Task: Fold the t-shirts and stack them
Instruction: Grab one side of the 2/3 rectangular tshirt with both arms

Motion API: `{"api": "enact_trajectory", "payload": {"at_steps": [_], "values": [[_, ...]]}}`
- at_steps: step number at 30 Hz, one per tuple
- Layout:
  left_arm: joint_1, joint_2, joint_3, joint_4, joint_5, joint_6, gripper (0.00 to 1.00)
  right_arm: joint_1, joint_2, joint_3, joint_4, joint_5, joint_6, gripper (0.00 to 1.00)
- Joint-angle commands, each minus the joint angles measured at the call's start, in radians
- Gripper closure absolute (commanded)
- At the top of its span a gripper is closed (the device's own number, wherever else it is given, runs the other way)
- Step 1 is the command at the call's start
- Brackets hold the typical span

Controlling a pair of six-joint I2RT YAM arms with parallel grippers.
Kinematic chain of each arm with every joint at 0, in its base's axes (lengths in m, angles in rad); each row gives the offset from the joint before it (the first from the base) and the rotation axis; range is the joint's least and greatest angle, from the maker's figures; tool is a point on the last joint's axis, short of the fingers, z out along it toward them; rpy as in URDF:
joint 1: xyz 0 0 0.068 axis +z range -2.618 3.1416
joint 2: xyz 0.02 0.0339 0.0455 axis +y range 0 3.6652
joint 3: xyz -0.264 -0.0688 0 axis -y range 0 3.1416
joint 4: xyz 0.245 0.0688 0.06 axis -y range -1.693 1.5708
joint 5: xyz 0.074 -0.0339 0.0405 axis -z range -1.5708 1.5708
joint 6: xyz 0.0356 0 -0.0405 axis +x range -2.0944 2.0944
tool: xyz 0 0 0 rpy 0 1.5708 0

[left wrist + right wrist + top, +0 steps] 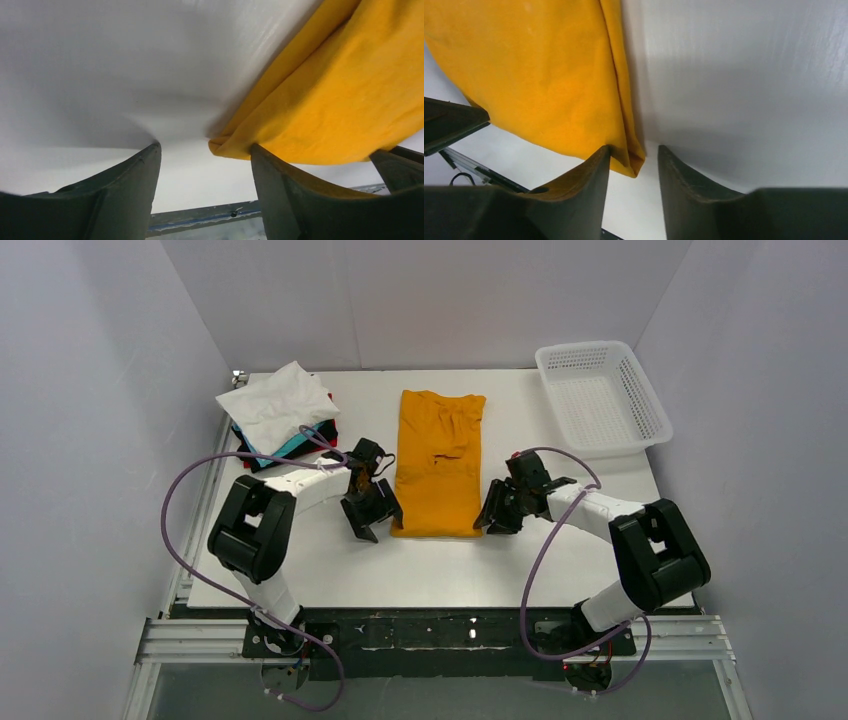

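The orange-yellow t-shirt (440,462) lies on the table, folded lengthwise into a long strip. A stack of folded shirts (280,418), white on top with teal, black and red below, sits at the back left. My left gripper (372,518) is open at the strip's near left corner (227,146), which reaches between its fingers. My right gripper (492,516) is open at the near right corner (633,162), which also lies between its fingers. Neither gripper is closed on the cloth.
A white plastic mesh basket (600,395) stands at the back right. The white table's near edge (440,600) runs in front of the arm bases. White walls enclose the table on three sides.
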Motion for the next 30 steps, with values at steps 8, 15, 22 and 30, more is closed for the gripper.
{"api": "enact_trajectory", "payload": {"at_steps": [8,15,22,30], "values": [[-0.020,0.079,-0.068,0.023,0.068,-0.035,0.64,0.052,0.069,-0.030,0.056,0.044,0.055,0.61],[-0.022,0.089,-0.075,0.021,0.045,-0.019,1.00,0.104,0.097,-0.026,0.040,0.075,0.084,0.83],[-0.067,-0.107,-0.271,0.025,-0.046,0.008,1.00,0.138,-0.037,-0.080,-0.079,0.049,0.016,0.99],[-0.198,-0.475,-0.444,-0.174,-0.140,-0.021,1.00,0.225,-0.194,-0.093,-0.327,-0.079,-0.086,0.99]]}}
